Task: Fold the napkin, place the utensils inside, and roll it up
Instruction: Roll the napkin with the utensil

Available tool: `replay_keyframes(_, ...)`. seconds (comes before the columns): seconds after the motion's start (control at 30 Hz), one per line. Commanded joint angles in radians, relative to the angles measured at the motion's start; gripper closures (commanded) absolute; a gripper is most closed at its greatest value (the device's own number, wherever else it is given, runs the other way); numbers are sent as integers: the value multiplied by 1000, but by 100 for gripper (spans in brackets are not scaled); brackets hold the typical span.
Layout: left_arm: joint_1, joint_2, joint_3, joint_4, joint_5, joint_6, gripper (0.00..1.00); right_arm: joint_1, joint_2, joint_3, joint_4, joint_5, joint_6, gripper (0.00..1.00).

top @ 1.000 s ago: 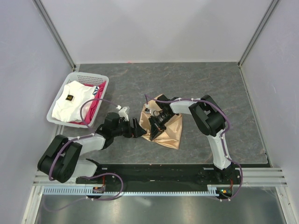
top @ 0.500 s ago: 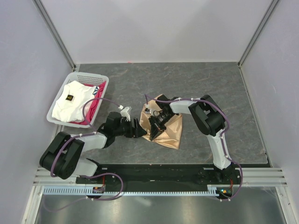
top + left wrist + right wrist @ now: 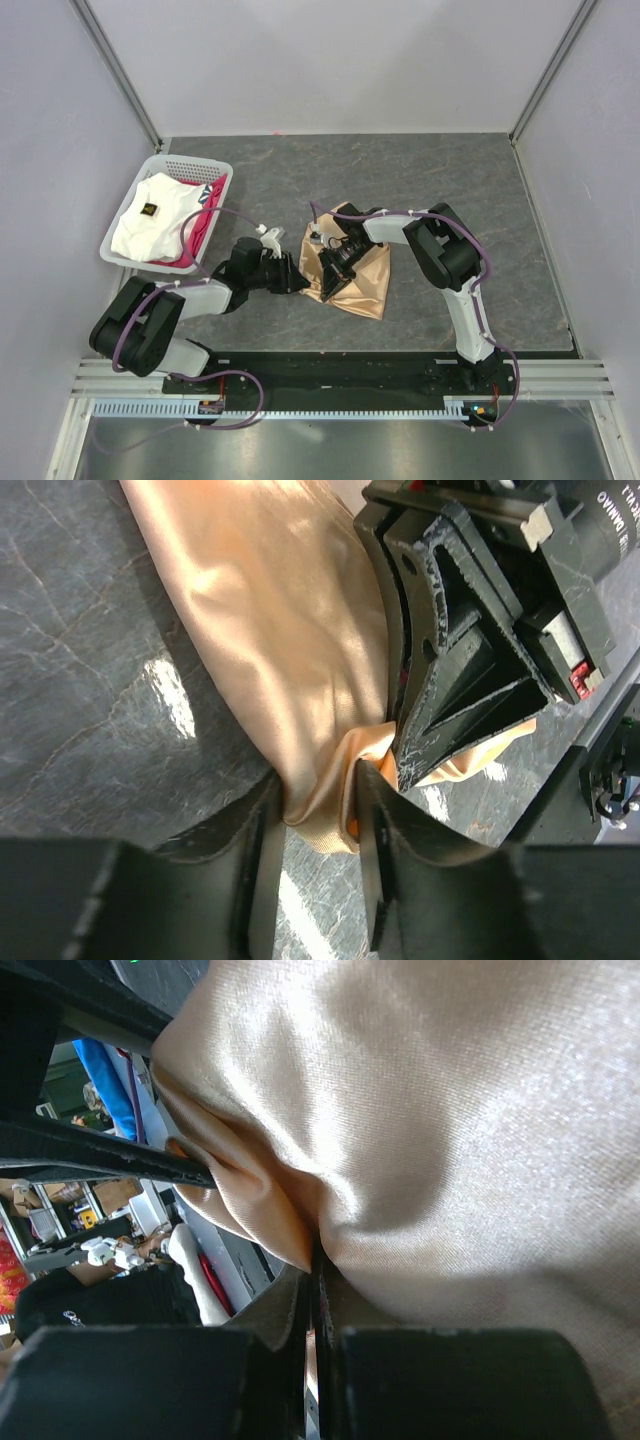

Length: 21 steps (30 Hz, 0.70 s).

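The peach-tan napkin (image 3: pixel 365 280) lies bunched and partly rolled at the table's middle. In the left wrist view its narrow end (image 3: pixel 270 630) sits between my left gripper's (image 3: pixel 318 810) fingers, cloth touching both pads. My left gripper (image 3: pixel 298 277) reaches in from the left and meets the right gripper (image 3: pixel 330 275) at the napkin's left edge. The right gripper (image 3: pixel 315 1260) is shut, pinching a thin fold of the shiny napkin (image 3: pixel 450 1110). Its black body (image 3: pixel 470 680) looms just beyond the left fingers. The utensils are hidden.
A white slotted basket (image 3: pixel 165 165) stands at the back left, holding a white cloth (image 3: pixel 150 215) with a dark mark and a pink-red cloth (image 3: pixel 200 235). Grey walls close in the dark marbled tabletop (image 3: pixel 450 180).
My left gripper has stayed at the napkin's left end and its fingers have closed in on the cloth. The right arm has stayed put.
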Motion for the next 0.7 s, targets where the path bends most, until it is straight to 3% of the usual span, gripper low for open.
replay_keyframes(0.0,-5,13,35,-14,-37,33,65,-6,80,-29,-3,239,-67,100)
replay_keyframes(0.2,-6,18,73,-121,-69,29,87,-10,49,-30,-8,260,-57,97)
replay_keyframes(0.3,-5,21,99,-187,-83,15,98,-13,6,-35,-7,292,-43,86)
replay_keyframes(0.43,-5,59,162,-299,-81,-5,98,-16,-76,-56,-5,346,-30,62)
replay_keyframes(0.67,-5,122,248,-446,-57,-30,98,-14,-340,-171,78,482,-18,40)
